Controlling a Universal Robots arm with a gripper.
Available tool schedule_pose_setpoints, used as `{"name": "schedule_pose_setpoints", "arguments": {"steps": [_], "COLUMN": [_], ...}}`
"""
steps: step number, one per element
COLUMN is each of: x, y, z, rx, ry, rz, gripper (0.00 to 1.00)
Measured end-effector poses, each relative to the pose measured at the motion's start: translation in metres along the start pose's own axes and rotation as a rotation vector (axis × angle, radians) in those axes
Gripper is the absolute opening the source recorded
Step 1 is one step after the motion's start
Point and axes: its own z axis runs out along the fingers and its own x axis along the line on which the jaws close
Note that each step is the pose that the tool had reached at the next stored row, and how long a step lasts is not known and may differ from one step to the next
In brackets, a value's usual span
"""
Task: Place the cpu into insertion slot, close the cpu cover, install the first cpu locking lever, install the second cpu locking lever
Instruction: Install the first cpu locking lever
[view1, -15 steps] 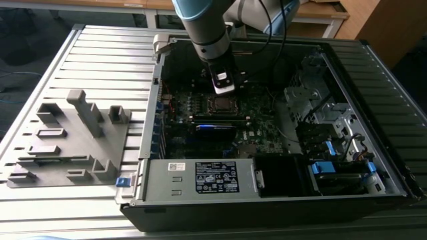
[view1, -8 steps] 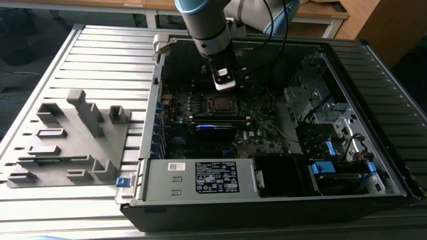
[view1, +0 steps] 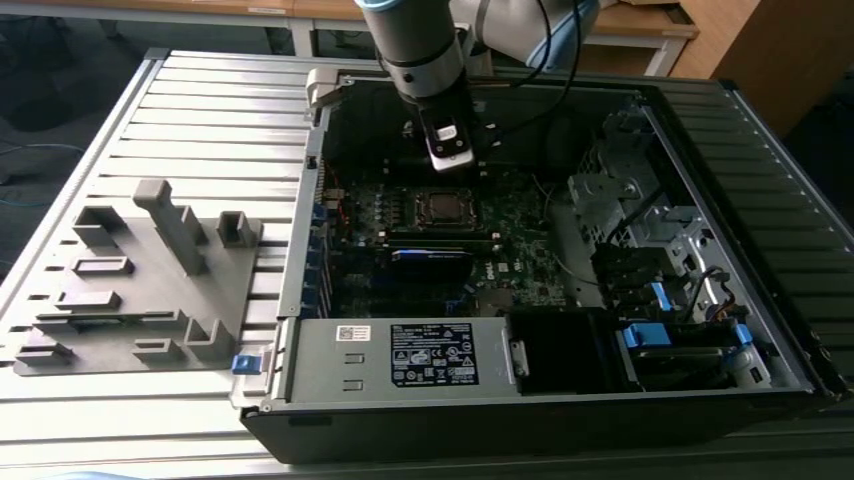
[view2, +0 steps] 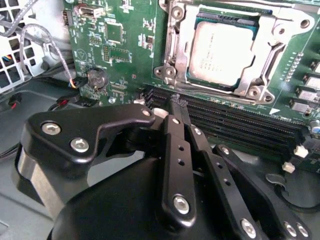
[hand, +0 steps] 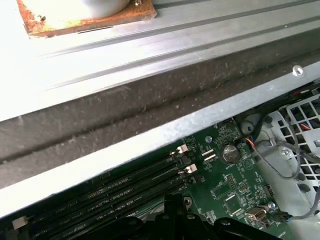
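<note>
CPU seated in the socket, tool hanging above the memory slots

In the second wrist view the cpu (view2: 218, 54) lies flat in the insertion slot (view2: 176, 50), and the cpu cover (view2: 265, 47) lies down around it like a silver frame, its square opening leaving the metal top of the chip bare. The tool (view2: 178, 102) has its two black fingers pressed together and carries nothing; its tip stands over the long black memory slots (view2: 240, 130), just beside the socket. From the tool, the socket lies across these slots, whose long axis runs along the near edge of the socket. In the exterior view the tool (view1: 450, 160) hangs inside the open computer case (view1: 400, 355) on the worktop (view1: 200, 120), near the socket.
</note>
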Motion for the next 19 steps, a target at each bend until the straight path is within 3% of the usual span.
{"name": "schedule_pose_setpoints", "arguments": {"steps": [4, 6, 10, 14, 16, 19], "x": [-0.0001, 0.0000, -0.0006, -0.0009, -0.0009, -0.0012], "y": [0.0000, 0.0002, 0.0004, 0.0005, 0.0005, 0.0006], "z": [0.0000, 0.0003, 0.0007, 0.0010, 0.0012, 0.0014], "rx": [0.0036, 0.0174, 0.0707, 0.1278, 0.1519, 0.1539], "ry": [0.0030, 0.0120, 0.0534, 0.1078, 0.1328, 0.1340], "rz": [0.000, -0.001, -0.004, -0.005, -0.005, -0.006], "gripper": [0.11, 0.11, 0.11, 0.11, 0.11, 0.11]}}
